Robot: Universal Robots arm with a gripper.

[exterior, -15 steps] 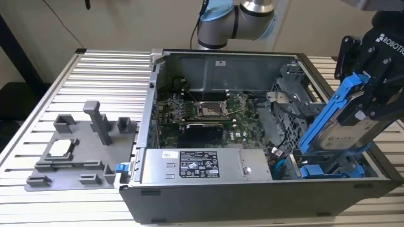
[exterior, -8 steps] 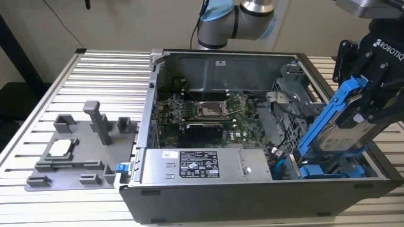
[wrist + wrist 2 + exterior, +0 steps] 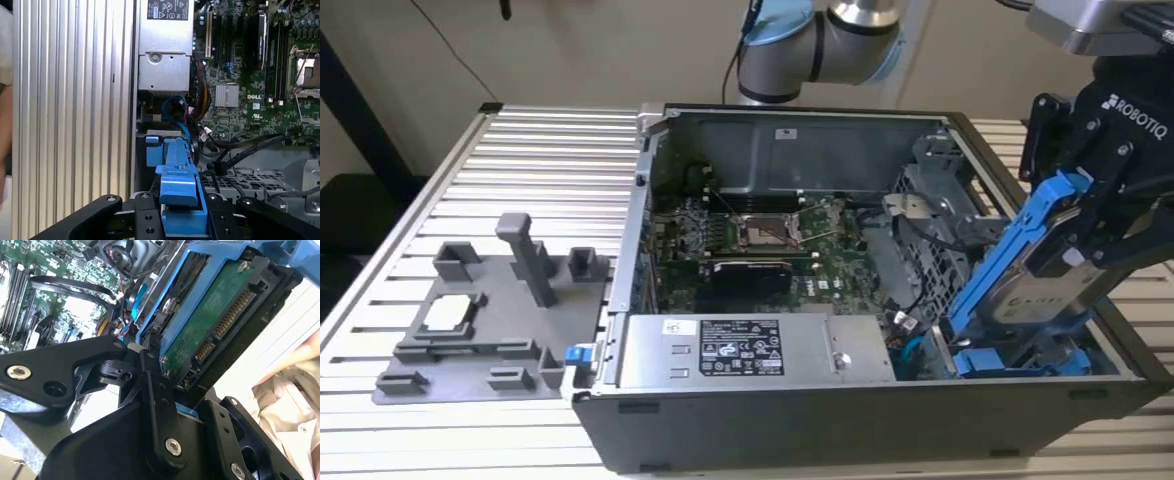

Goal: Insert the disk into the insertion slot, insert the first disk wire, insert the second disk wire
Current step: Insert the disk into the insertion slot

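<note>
The disk (image 3: 1051, 292), a silver-grey drive in a bright blue carrier frame, hangs tilted over the case's right side in the exterior view. Its lower end dips toward the grey drive cage (image 3: 923, 255). My gripper (image 3: 1091, 250) is shut on the disk's upper part. In the second wrist view the disk's green circuit board (image 3: 210, 325) and connectors sit between my black fingers (image 3: 152, 390). The blue carrier rail (image 3: 177, 170) runs out from my gripper (image 3: 180, 215) in the first wrist view. The insertion slot is mostly hidden behind the disk. A blue cable (image 3: 175, 107) loops nearby.
Another blue-fronted drive (image 3: 1017, 362) sits low in the cage. The power supply (image 3: 747, 350) and motherboard (image 3: 747, 230) lie to the exterior view's left of it. A grey fixture plate (image 3: 480, 320) rests on the ribbed table (image 3: 520, 170). A person's sleeve (image 3: 292, 395) is close.
</note>
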